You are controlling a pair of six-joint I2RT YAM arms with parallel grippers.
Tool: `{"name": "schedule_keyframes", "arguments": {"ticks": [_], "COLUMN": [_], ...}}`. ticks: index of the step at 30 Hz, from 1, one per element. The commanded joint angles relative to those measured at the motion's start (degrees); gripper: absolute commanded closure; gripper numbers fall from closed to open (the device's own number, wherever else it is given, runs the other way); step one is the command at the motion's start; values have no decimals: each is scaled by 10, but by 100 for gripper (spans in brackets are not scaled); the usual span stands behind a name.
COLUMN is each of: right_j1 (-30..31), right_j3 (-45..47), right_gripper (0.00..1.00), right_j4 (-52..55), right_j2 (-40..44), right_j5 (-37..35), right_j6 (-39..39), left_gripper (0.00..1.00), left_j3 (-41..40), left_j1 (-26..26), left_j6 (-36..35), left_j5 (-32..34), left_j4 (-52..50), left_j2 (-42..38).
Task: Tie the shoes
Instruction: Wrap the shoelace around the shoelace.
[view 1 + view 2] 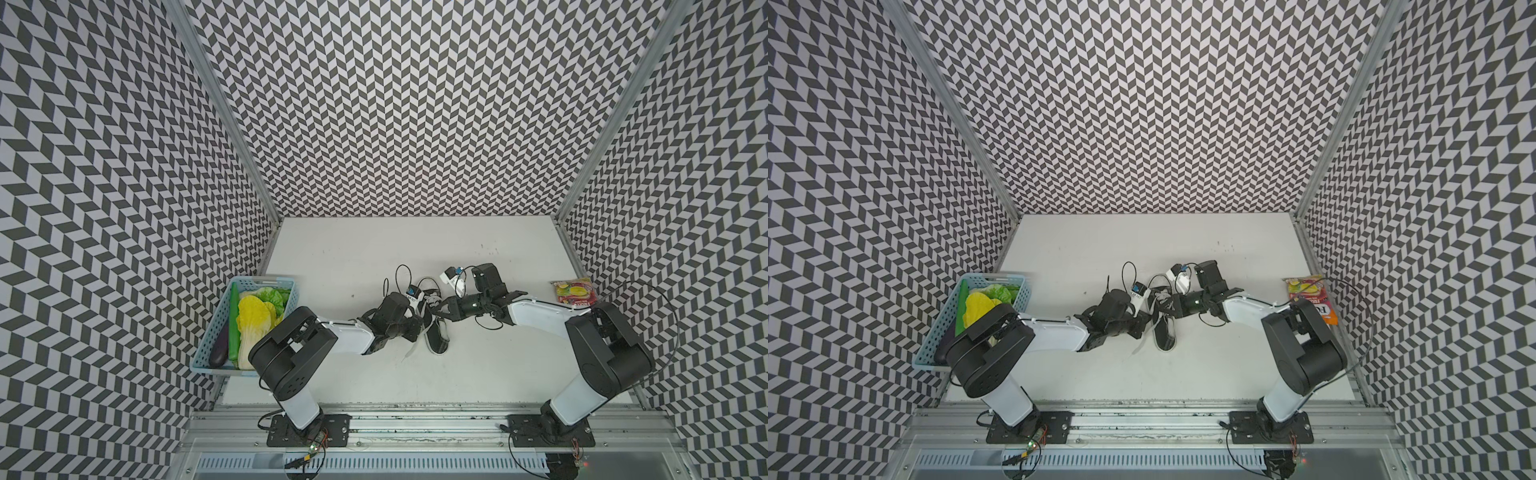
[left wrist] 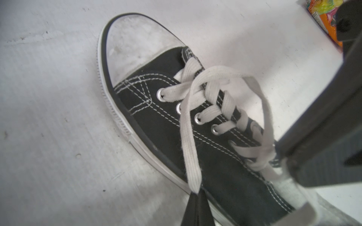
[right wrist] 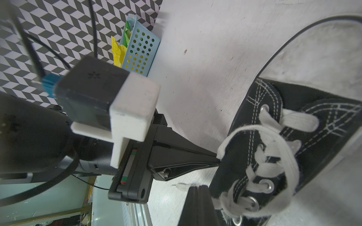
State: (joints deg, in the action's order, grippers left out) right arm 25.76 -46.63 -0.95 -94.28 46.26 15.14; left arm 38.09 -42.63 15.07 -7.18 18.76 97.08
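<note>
Both hands clenched on the lace of the sneaker [image 1: 438,338]

The black sneaker rests on its sole on the white worktop [image 1: 374,249], and the two arms meet over its lacing. The left hand [image 2: 196,196] is pinched shut on one strand of the white lace [image 2: 188,137], just beside the sneaker's side. The right hand [image 3: 197,190] is pinched shut on the strand at the other side, so a slack loop arches over the eyelets. A blue basket [image 1: 203,345] stands well apart on one side of the sneaker, a snack packet [image 1: 575,293] well apart on the other.
</note>
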Motion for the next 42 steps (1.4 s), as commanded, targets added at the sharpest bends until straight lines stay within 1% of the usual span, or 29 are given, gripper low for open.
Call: {"name": "schedule_keyframes", "arguments": {"ticks": [1, 8, 11, 12, 13, 18, 21, 24, 28, 32, 37, 42], "right_j1": [3, 4, 3, 3, 3, 3, 3, 3, 3, 3, 3, 3], "right_j3": [8, 10, 9, 6, 0, -8, -13, -17, -20, -20, -15, -10], "right_gripper": [100, 100, 100, 100, 100, 100, 100, 100, 100, 100, 100, 100], "right_j4": [-38, -51, -54, -64, -62, -60, -60, -59, -59, -59, -60, -63], "right_j2": [18, 30, 34, 44, 41, 32, 24, 15, 7, 3, 1, 1], "right_j5": [-11, -34, -45, -65, -67, -61, -57, -53, -48, -45, -43, -43], "right_j6": [11, 23, 25, 29, 21, 14, 10, 6, -2, -8, -11, -9], "left_gripper": [100, 100, 100, 100, 100, 100, 100, 100, 100, 100, 100, 100], "left_j3": [32, 53, 53, 22, -21, -43, -43, -39, -9, 13, 57, 86], "left_j1": [21, 43, 49, 49, 49, 43, 26, -2, -55, -99, -151, -185], "left_j6": [-11, -16, -14, 4, 33, 71, 81, 108, 115, 119, 105, 94], "left_j5": [13, 6, -2, -11, -19, -63, -97, -134, -139, -134, -106, -77], "left_j4": [-7, -17, -31, -56, -88, -149, -178, -175, -167, -127, -106, -92], "left_j2": [34, 32, 9, -52, -122, -187, -219, -237, -233, -210, -152, -100]}}
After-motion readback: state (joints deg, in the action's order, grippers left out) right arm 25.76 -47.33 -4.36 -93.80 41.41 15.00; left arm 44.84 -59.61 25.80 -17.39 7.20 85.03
